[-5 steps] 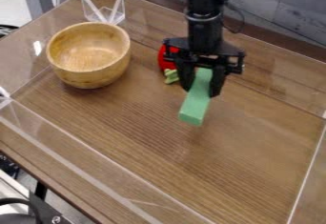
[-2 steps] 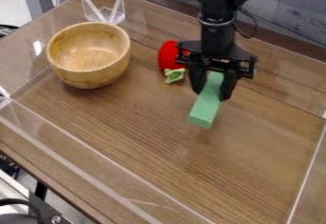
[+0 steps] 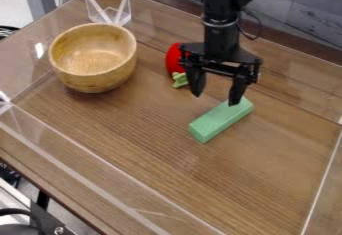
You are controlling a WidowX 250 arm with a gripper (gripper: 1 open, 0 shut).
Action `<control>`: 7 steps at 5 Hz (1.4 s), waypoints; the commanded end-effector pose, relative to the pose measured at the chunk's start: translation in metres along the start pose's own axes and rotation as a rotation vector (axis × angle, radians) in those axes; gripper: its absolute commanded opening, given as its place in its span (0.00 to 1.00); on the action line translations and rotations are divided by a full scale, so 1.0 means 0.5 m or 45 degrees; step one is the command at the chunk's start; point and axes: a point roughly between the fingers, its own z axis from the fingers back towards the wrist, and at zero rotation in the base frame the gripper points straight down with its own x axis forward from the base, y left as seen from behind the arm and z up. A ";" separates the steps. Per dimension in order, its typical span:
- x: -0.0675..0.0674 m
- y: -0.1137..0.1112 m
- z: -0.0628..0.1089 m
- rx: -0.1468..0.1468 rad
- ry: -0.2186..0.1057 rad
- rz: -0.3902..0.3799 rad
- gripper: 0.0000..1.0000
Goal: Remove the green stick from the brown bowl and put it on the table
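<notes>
The green stick (image 3: 221, 119) lies flat on the table (image 3: 120, 149), right of centre, slanting from lower left to upper right. My gripper (image 3: 219, 87) hangs straight down just above its far end, open, with the fingers spread and nothing between them. The brown bowl (image 3: 94, 56) stands at the left rear of the table and holds nothing that I can see.
A red strawberry toy (image 3: 175, 61) with a green leaf sits just behind and left of the gripper. Low clear acrylic walls (image 3: 80, 184) edge the table on all sides.
The gripper held the green stick by its far end, aslant, above the table; now its fingers have spread and the stick has dropped to lie flat on the wood.
</notes>
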 end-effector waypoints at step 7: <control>0.007 0.033 -0.050 0.020 -0.017 0.225 0.00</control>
